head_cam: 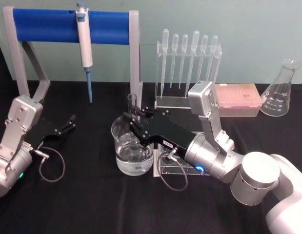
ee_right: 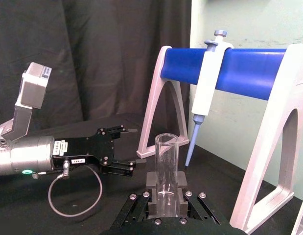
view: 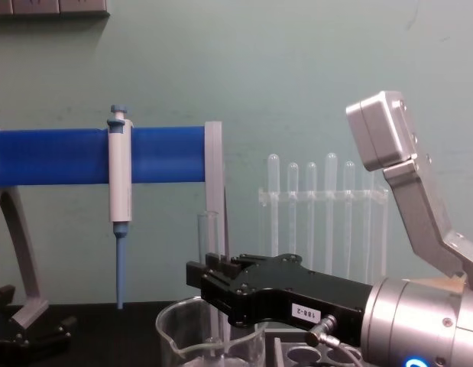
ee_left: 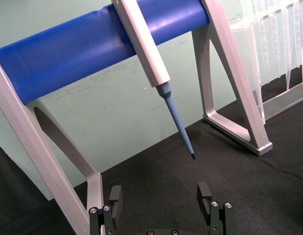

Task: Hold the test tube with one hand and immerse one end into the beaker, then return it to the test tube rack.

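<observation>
1. You are working on a black surface that carries everything.
2. At your back left stands a grey stand with a blue bar. A white and blue pipette hangs from the bar, tip down.
3. Your right gripper reaches in from the right, over the middle of the surface. Its jaws are pinching the tube, and the right wrist view shows the glass upright between both pads.
4. Your left gripper sits low on the left, well apart from the beaker. Its jaws are spread with nothing between them.
5. Behind the right arm you have a clear holder with a row of bulb-topped droppers. A pink tip box lies just beside it, and a flask stands at the far right.
6. The beaker stands at the centre, partly filled with clear liquid, directly under the right jaws.
7. The rack is a small clear block just to the right of the beaker, beneath the right gripper's body.
8. The tube stands upright, with its open rim above the jaws. Its lower part goes down inside the beaker's rim near the back edge. You cannot tell whether the tip reaches the liquid.
</observation>
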Tool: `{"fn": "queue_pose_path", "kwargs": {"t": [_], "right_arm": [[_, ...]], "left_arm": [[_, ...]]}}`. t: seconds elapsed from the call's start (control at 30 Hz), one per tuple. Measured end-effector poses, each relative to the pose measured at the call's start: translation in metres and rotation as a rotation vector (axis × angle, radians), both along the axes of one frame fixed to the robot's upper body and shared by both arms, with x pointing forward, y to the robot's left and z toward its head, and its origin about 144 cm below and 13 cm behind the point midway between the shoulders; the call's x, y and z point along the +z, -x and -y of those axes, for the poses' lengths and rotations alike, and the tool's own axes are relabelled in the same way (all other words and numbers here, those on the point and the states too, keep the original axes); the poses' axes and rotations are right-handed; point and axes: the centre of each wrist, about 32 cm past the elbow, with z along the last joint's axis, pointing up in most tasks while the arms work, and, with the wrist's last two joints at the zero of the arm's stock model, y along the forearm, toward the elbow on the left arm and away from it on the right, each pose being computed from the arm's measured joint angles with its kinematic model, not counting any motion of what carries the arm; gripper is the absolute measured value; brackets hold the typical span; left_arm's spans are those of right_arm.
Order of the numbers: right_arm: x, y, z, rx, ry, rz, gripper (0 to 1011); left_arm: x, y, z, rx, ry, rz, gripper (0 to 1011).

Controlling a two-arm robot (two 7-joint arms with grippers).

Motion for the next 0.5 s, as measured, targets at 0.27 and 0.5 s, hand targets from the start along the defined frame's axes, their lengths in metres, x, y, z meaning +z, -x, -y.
{"fn": "queue_pose_path", "kwargs": {"t": [0.27,0.5], "right_arm": [[0.0,-0.0001,-0.0001,0.0,0.0,0.0,224],[0.0,-0.0001,-0.0001,0.0,0.0,0.0,224]], "left_arm": [[0.0,0.0,0.0,0.0,0.0,0.0,1000],[0.0,0.0,0.0,0.0,0.0,0.0,1000]]}}
